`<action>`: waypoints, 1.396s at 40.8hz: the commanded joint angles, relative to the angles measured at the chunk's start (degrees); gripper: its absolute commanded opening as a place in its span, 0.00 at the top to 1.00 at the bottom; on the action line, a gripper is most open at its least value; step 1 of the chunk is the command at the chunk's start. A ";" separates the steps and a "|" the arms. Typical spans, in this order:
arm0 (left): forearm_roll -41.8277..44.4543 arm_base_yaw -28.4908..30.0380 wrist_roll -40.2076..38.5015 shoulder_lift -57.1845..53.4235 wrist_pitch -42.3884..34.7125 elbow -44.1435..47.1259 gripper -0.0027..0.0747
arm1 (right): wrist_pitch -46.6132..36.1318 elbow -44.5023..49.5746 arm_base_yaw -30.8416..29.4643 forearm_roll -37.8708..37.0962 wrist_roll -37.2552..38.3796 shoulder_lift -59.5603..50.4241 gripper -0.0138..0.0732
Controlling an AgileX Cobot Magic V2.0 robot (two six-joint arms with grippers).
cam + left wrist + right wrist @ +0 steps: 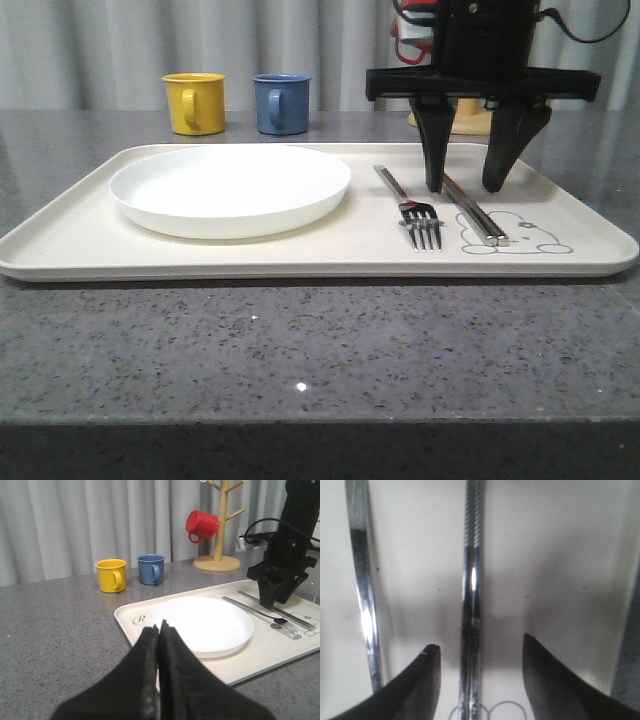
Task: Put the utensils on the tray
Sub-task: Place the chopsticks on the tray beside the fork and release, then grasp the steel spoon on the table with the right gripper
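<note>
the one cream tray (80,240) already carries one white plate (230,188), one fork (415,215) and one pair of chopsticks (478,215), so the job looks mostly done; i see no spoon on it, which may be what is left. the right gripper (470,185) hangs spread open astride the chopsticks, gripping nothing, while the left gripper (160,630) is clenched empty, held up well back from the tray. behind stand three mugs: yellow (194,102), blue (281,103), red (201,525).
</note>
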 commanded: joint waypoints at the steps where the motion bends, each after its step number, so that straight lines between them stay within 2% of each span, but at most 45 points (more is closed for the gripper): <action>1: -0.72 0.18 -0.62 -1.12 -4.42 -1.44 0.99 | 3.38 -4.28 -1.22 -2.65 -2.50 -5.48 0.37; 10: -0.72 0.18 -0.62 -1.12 -4.42 -1.44 0.99 | 6.35 -6.23 -8.20 -2.59 -10.19 -9.90 0.37; 21: -0.72 0.18 -0.62 -1.12 -4.42 -1.44 0.99 | 6.35 1.72 -24.93 -2.69 -20.29 -17.30 0.37; 28: -0.72 0.18 -0.62 -1.12 -4.42 -1.44 0.99 | 6.24 5.50 -36.01 -2.69 -24.99 -17.32 0.37; 32: -0.72 0.18 -0.62 -1.12 -4.42 -1.44 0.99 | 5.86 6.02 -39.48 -2.69 -27.13 -16.07 0.37; 38: -0.72 0.18 -0.62 -1.12 -4.42 -1.44 0.99 | 4.47 6.02 -41.49 -2.69 -27.77 -14.06 0.37; 52: -0.72 0.18 -0.62 -1.12 -4.42 -1.44 0.99 | 2.10 6.02 -41.51 -3.76 -27.82 -7.56 0.37; 57: -0.72 0.18 -0.62 -1.12 -4.42 -1.44 0.99 | 1.57 6.02 -41.51 -3.99 -27.82 -5.36 0.41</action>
